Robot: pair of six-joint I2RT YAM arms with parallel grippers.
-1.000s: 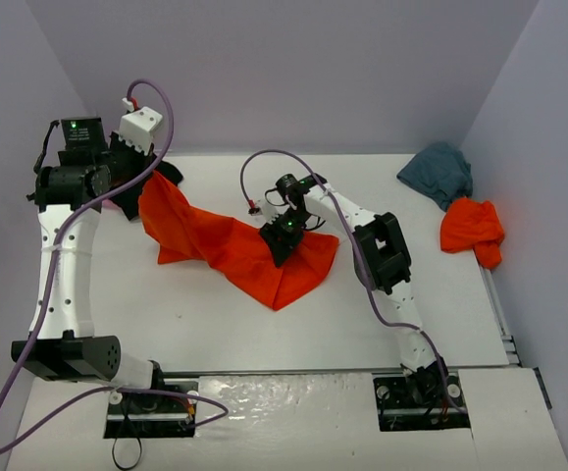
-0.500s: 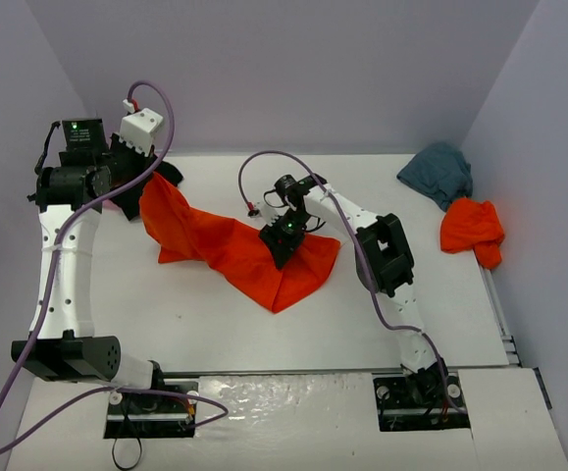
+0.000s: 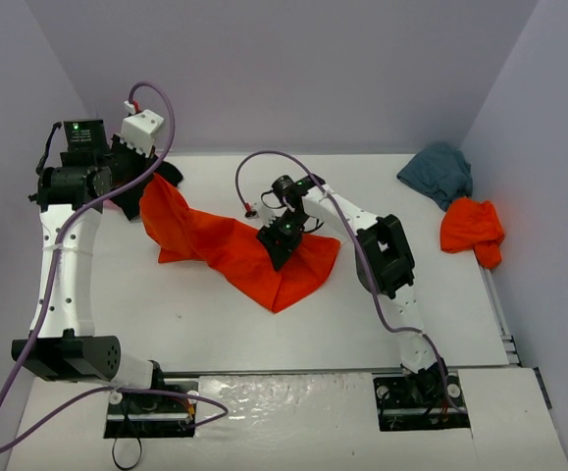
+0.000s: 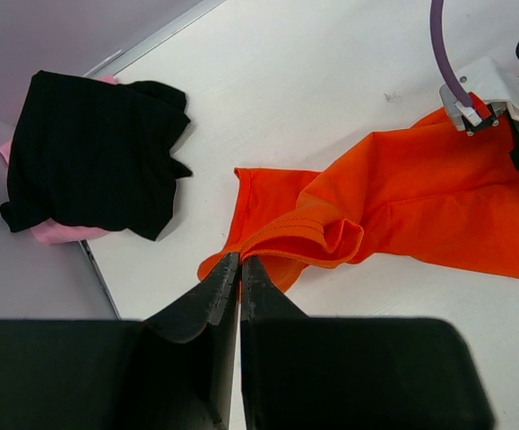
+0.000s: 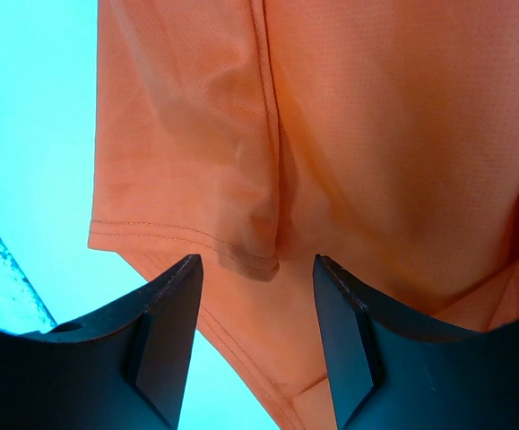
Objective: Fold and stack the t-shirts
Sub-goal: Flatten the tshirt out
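Slight leftward shift of the right gripper (image 5: 255,262) across the spread orange-red t-shirt (image 3: 234,250) since half a second ago; left arm and cloth unchanged.

Left gripper (image 4: 239,267): jaws pressed almost together, pinching this shirt's left edge, which rises off the table (image 3: 215,324) toward it.

Right gripper: fingers well apart, nothing held, standing over the shirt's middle with a hemmed fold between them. Contact with the cloth cannot be judged.

Beyond the shirt's left end lies a black t-shirt (image 4: 93,152), resting on a pink t-shirt (image 4: 53,233). Well to the shirt's right, at the table's far corner, a teal-grey t-shirt (image 3: 438,172) touches a second orange-red t-shirt (image 3: 472,231), both crumpled. A purple cable (image 3: 249,172) loops above the shirt's middle.

Pink t-shirt mostly covered, only its edges showing. From above, the left arm hides most of that pile, and the right wrist hides its own fingertips.
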